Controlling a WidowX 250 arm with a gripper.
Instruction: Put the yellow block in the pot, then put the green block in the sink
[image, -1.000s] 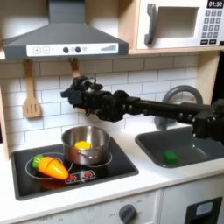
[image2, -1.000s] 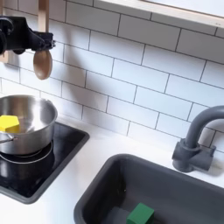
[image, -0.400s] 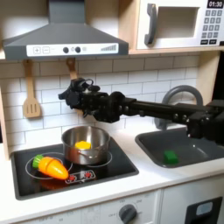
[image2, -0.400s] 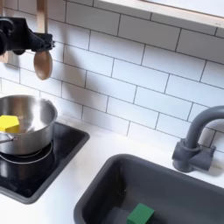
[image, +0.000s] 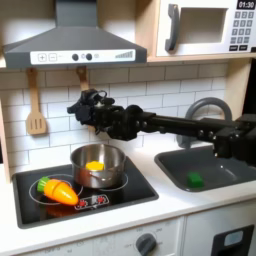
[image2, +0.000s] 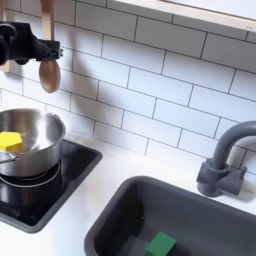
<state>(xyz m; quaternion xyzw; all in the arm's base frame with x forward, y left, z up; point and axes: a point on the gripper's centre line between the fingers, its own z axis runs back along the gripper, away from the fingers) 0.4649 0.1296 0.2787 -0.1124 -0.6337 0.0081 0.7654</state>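
While the hand (image: 80, 104) hangs above the pot (image: 98, 165), holding nothing, its jaw gap too dark to judge, the yellow block (image: 93, 165) lies inside that pot on the stove; the green block (image2: 159, 244) sits in the sink (image: 205, 168) at the first exterior view's right.

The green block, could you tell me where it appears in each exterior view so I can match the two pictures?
First exterior view: the green block lies in the sink at the picture's right, below the arm.
Second exterior view: the green block lies in the sink at the bottom edge, right of centre.
Shared landmark: the arched faucet behind the basin.
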